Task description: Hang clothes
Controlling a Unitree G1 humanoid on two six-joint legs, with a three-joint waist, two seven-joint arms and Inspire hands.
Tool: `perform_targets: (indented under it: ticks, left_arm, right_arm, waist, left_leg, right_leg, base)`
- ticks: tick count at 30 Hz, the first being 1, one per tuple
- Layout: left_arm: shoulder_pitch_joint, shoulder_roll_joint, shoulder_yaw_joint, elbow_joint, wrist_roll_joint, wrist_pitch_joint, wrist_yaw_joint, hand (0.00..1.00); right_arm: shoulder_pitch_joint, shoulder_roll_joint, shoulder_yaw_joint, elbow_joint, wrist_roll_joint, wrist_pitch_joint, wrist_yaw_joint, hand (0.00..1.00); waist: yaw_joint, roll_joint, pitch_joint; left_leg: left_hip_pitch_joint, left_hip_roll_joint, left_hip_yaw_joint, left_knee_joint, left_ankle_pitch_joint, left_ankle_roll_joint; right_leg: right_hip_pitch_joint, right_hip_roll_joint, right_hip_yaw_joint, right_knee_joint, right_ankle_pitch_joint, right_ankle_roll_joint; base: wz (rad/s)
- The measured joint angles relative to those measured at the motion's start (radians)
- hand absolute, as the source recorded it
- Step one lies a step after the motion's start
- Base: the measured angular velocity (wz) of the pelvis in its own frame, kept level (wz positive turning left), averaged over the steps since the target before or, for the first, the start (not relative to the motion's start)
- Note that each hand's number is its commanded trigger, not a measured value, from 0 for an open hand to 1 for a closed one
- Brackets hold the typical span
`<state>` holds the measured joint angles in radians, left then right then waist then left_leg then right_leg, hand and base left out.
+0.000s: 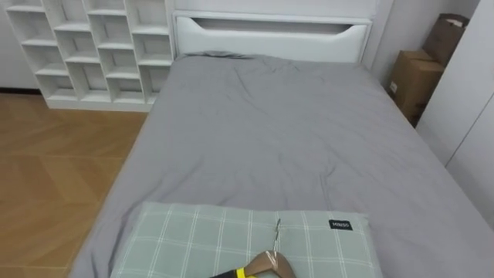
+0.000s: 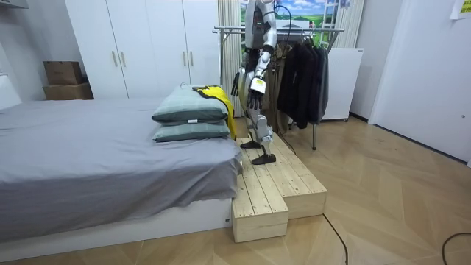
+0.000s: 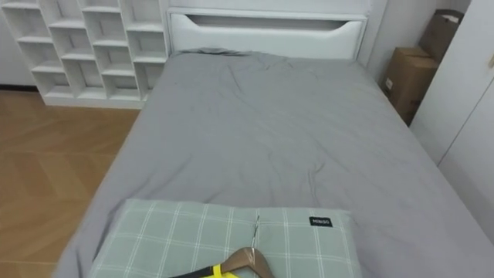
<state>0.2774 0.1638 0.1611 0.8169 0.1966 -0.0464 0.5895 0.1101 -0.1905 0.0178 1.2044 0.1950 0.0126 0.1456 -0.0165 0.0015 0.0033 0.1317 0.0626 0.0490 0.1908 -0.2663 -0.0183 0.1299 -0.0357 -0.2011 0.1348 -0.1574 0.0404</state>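
Grey sheet covers the bed (image 1: 293,131) across most of the left eye view, running up to a white headboard (image 1: 270,35). At the near end lies a green checked pillow (image 1: 193,239). On it, at the bottom edge, rests a wooden hanger (image 1: 272,262), its metal hook (image 1: 278,230) pointing up the bed. A yellow garment (image 1: 245,272) shows just at the hanger's left shoulder. White shelves (image 1: 93,46) stand past the wood floor (image 1: 54,170) on the left, and cardboard boxes (image 1: 413,77) sit by the right wall.

From the room view, the robot stands upright on a wooden platform (image 2: 280,184) at the bed's end, facing the bed. Behind it is a rack (image 2: 294,31) hung with dark clothes (image 2: 302,81). Two pillows are stacked in front of it, with the yellow garment draped over the top one and down its side. The left hand (image 2: 257,85) hangs at hip height on the side nearer the camera; I cannot tell how its fingers are set. The right hand (image 2: 238,81) seems to be the dark shape just beyond, nearer the garment, and its fingers cannot be made out either.
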Motion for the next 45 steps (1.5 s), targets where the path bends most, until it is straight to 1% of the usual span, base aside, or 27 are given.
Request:
perform_targets:
  ticks: [2, 3, 5, 6, 8, 9, 10, 11, 12, 15, 16, 17, 18, 20, 24, 27, 30, 33, 36, 38, 39, 42, 45]
  left_arm:
    - [-0.004, 0.004, -0.012, -0.048, 0.042, -0.020, 0.024, 0.00]
    - [-0.004, 0.005, -0.017, -0.067, 0.048, -0.021, 0.030, 0.00]
    - [-0.004, 0.014, -0.036, -0.163, 0.081, -0.030, 0.047, 0.00]
    - [-0.005, 0.019, -0.046, -0.180, 0.093, -0.034, 0.055, 0.00]
    - [-0.006, 0.034, -0.090, -0.252, 0.148, -0.048, 0.067, 0.00]
    - [-0.007, 0.036, -0.099, -0.270, 0.164, -0.049, 0.068, 0.00]
    - [-0.008, 0.037, -0.112, -0.311, 0.207, -0.050, 0.068, 0.00]
    - [-0.019, 0.038, -0.117, -0.332, 0.257, -0.062, 0.071, 0.00]
    - [-0.029, 0.039, -0.120, -0.332, 0.277, -0.067, 0.072, 0.00]
    - [-0.071, 0.040, -0.134, -0.332, 0.353, -0.068, 0.073, 0.00]
    - [-0.082, 0.040, -0.142, -0.344, 0.380, -0.067, 0.072, 0.00]
    - [-0.083, 0.040, -0.148, -0.378, 0.411, -0.067, 0.070, 0.00]
    - [-0.085, 0.040, -0.150, -0.399, 0.426, -0.067, 0.070, 0.00]
    - [-0.098, 0.040, -0.164, -0.457, 0.472, -0.068, 0.070, 0.00]
    - [-0.134, 0.048, -0.187, -0.480, 0.515, -0.062, 0.042, 0.00]
    - [-0.137, 0.058, -0.203, -0.498, 0.560, -0.055, 0.025, 0.00]
    - [-0.137, 0.060, -0.223, -0.504, 0.570, -0.034, 0.009, 0.00]
    - [-0.137, 0.060, -0.244, -0.504, 0.593, -0.026, 0.001, 0.00]
    - [-0.137, 0.060, -0.268, -0.505, 0.596, -0.026, -0.024, 0.00]
    - [-0.138, 0.061, -0.282, -0.504, 0.598, -0.024, -0.046, 0.00]
    - [-0.140, 0.061, -0.288, -0.504, 0.598, -0.024, -0.052, 0.00]
    - [-0.152, 0.061, -0.318, -0.501, 0.598, -0.025, -0.072, 0.00]
    - [-0.163, 0.059, -0.330, -0.473, 0.563, -0.024, -0.107, 0.00]
  right_arm:
    - [-0.001, 0.000, 0.000, 0.000, -0.001, -0.011, 0.001, 0.00]
    - [0.000, 0.000, 0.000, 0.000, -0.002, -0.012, 0.001, 0.00]
    - [0.000, 0.000, -0.001, 0.000, -0.005, -0.012, 0.001, 0.00]
    - [0.000, 0.000, -0.001, 0.000, -0.007, -0.012, 0.001, 0.00]
    - [-0.002, 0.000, 0.000, 0.008, -0.010, -0.023, 0.002, 0.00]
    - [-0.002, 0.000, -0.001, 0.011, -0.010, -0.027, 0.002, 0.00]
    - [0.000, -0.001, -0.001, 0.012, -0.009, -0.037, 0.006, 0.00]
    - [-0.001, -0.003, -0.002, 0.013, -0.011, -0.040, 0.011, 0.00]
    - [-0.001, -0.003, -0.002, 0.013, -0.014, -0.041, 0.011, 0.00]
    - [-0.003, -0.006, -0.003, 0.015, -0.017, -0.044, 0.023, 0.00]
    - [-0.004, -0.007, -0.003, 0.022, -0.016, -0.044, 0.026, 0.00]
    - [-0.004, -0.007, -0.004, 0.029, -0.016, -0.044, 0.028, 0.00]
    - [-0.004, -0.007, -0.006, 0.031, -0.016, -0.044, 0.028, 0.00]
    - [-0.004, -0.007, -0.011, 0.032, -0.017, -0.044, 0.031, 0.00]
    - [-0.013, -0.013, -0.012, 0.041, -0.026, -0.045, 0.034, 0.00]
    - [-0.013, -0.018, -0.013, 0.041, -0.027, -0.045, 0.041, 0.00]
    - [-0.013, -0.023, -0.013, 0.050, -0.032, -0.045, 0.042, 0.00]
    - [-0.016, -0.027, -0.011, 0.068, -0.034, -0.045, 0.043, 0.00]
    - [-0.023, -0.028, -0.010, 0.087, -0.055, -0.045, 0.042, 0.00]
    - [-0.033, -0.029, -0.010, 0.094, -0.096, -0.044, 0.038, 0.00]
    - [-0.034, -0.029, -0.009, 0.095, -0.108, -0.044, 0.036, 0.00]
    - [-0.034, -0.029, -0.001, 0.105, -0.161, -0.041, 0.021, 0.00]
    - [-0.036, -0.029, 0.001, 0.123, -0.231, -0.021, 0.016, 0.00]
  waist:
    - [-0.003, 0.003, -0.0003]
    - [-0.003, 0.003, -0.0003]
    - [-0.006, 0.004, -0.0006]
    - [-0.005, 0.005, -0.0008]
    - [-0.013, 0.008, -0.0001]
    - [-0.014, 0.009, -0.0001]
    - [-0.015, 0.010, 0.0004]
    - [-0.018, 0.011, 0.0021]
    - [-0.021, 0.012, 0.0031]
    - [-0.044, 0.016, 0.0049]
    - [-0.054, 0.017, 0.0050]
    - [-0.061, 0.018, 0.0052]
    - [-0.062, 0.018, 0.0050]
    - [-0.065, 0.018, 0.0004]
    - [-0.074, 0.023, -0.0026]
    - [-0.075, 0.028, -0.0048]
    - [-0.093, 0.035, -0.0037]
    - [-0.094, 0.035, -0.0032]
    - [-0.103, 0.033, -0.0014]
    - [-0.120, 0.029, 0.0011]
    - [-0.121, 0.028, 0.0015]
    - [-0.122, 0.019, 0.0085]
    - [-0.126, 0.015, 0.0098]
  left_leg:
    - [0.000, 0.000, 0.000, 0.000, 0.000, 0.000]
    - [-0.001, 0.000, 0.000, 0.000, 0.000, 0.000]
    - [0.001, -0.001, -0.001, -0.001, 0.000, 0.000]
    - [0.002, -0.001, -0.001, -0.001, 0.000, 0.000]
    - [0.015, -0.001, -0.001, 0.001, 0.000, 0.000]
    - [0.016, -0.001, -0.001, 0.002, 0.000, 0.000]
    - [0.017, -0.001, 0.001, 0.003, 0.000, 0.000]
    - [0.017, -0.002, 0.002, 0.004, 0.000, 0.000]
    - [0.016, -0.002, 0.002, 0.004, 0.000, 0.000]
    - [0.012, -0.003, 0.002, 0.004, 0.000, 0.000]
    - [0.012, -0.003, 0.002, 0.003, 0.000, 0.000]
    - [0.012, -0.003, 0.004, 0.003, 0.000, 0.000]
    - [0.012, -0.003, 0.006, 0.004, 0.000, 0.000]
    - [0.015, -0.003, 0.016, 0.004, 0.000, 0.000]
    - [0.018, -0.003, 0.025, 0.004, 0.000, 0.000]
    - [0.017, -0.003, 0.032, 0.000, 0.000, 0.000]
    - [0.018, -0.004, 0.034, -0.002, 0.001, 0.001]
    - [0.018, -0.004, 0.037, -0.002, 0.001, 0.001]
    - [0.018, -0.004, 0.039, -0.003, 0.001, 0.001]
    - [0.019, -0.004, 0.044, -0.003, 0.001, 0.001]
    - [0.019, -0.004, 0.045, -0.003, 0.001, 0.001]
    - [0.019, -0.004, 0.054, -0.004, 0.001, 0.001]
    - [0.020, -0.004, 0.058, -0.003, 0.001, 0.001]
  right_leg:
    - [0.000, 0.000, 0.003, 0.000, 0.000, 0.000]
    - [0.000, 0.000, 0.004, 0.000, 0.000, 0.000]
    - [0.001, 0.000, 0.004, 0.000, 0.000, 0.000]
    - [0.002, 0.000, 0.004, 0.000, 0.000, 0.000]
    - [0.012, 0.000, 0.007, -0.001, 0.000, 0.000]
    - [0.013, 0.000, 0.007, -0.001, 0.000, 0.000]
    - [0.014, 0.000, 0.010, -0.001, 0.000, 0.000]
    - [0.013, -0.001, 0.010, -0.001, 0.000, 0.000]
    - [0.013, -0.002, 0.010, -0.001, 0.000, 0.000]
    - [0.011, -0.002, 0.008, -0.003, -0.001, 0.001]
    - [0.011, -0.002, 0.008, -0.003, -0.001, 0.001]
    - [0.009, -0.002, 0.009, -0.003, -0.001, 0.001]
    - [0.008, -0.002, 0.011, -0.003, -0.001, 0.001]
    - [0.007, -0.002, 0.019, -0.003, 0.000, 0.001]
    - [0.006, -0.002, 0.029, -0.002, 0.000, 0.001]
    - [-0.001, -0.002, 0.035, -0.001, 0.000, 0.001]
    - [-0.002, -0.002, 0.040, -0.001, 0.000, 0.001]
    - [-0.004, -0.002, 0.047, -0.001, 0.000, 0.001]
    - [-0.005, -0.002, 0.050, 0.000, 0.000, 0.001]
    - [-0.006, -0.002, 0.053, 0.000, 0.000, 0.001]
    - [-0.006, -0.002, 0.054, 0.000, 0.000, 0.001]
    - [-0.011, -0.002, 0.062, 0.001, 0.000, 0.001]
    - [-0.015, -0.002, 0.062, 0.006, 0.000, 0.001]
  base:
    - [0.00]
    - [0.00]
    - [0.00]
    - [0.00]
    - [0.00]
    - [0.00]
    - [-0.03]
    - [0.00]
    - [0.00]
    - [0.00]
    - [0.00]
    - [-0.03]
    - [-0.07]
    - [-0.11]
    - [-0.07]
    - [-0.07]
    - [0.00]
    - [-0.03]
    - [-0.01]
    - [-0.02]
    - [-0.09]
    - [-0.08]
    - [-0.05]
